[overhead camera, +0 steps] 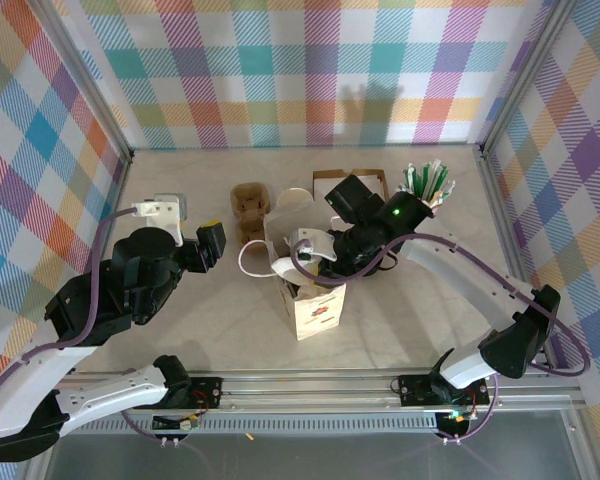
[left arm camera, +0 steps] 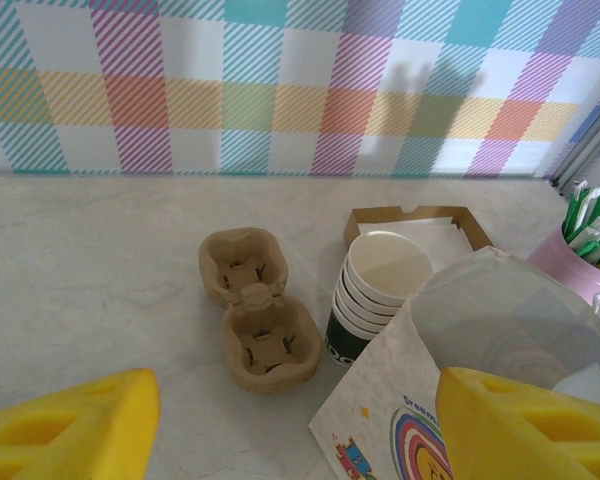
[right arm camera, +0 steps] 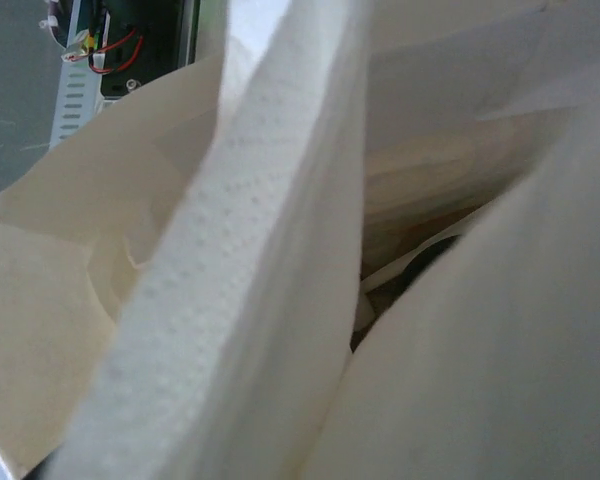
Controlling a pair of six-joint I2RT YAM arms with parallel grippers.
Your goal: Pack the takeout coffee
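A white paper bag [overhead camera: 316, 308] with a colourful print stands upright at the table's middle. My right gripper [overhead camera: 314, 256] reaches into its open mouth from the right, its jaws hidden by the bag's rim. In the right wrist view, white folds of paper [right arm camera: 230, 260] press close, and a dark curved sliver [right arm camera: 430, 255] shows deep between them; I cannot tell what it is. The takeout coffee is hidden. My left gripper [overhead camera: 213, 246] hovers just left of the bag, open and empty, with yellow fingertips [left arm camera: 75, 425] at both lower corners and the bag [left arm camera: 480, 340] under the right one.
A brown pulp cup carrier [left arm camera: 255, 320] lies left of the bag. Behind the bag stands a stack of lidless white cups [left arm camera: 385, 270], a shallow cardboard box of napkins [left arm camera: 420, 222] and a pink cup of green-and-white sticks [left arm camera: 592, 250]. Plaid walls enclose the table.
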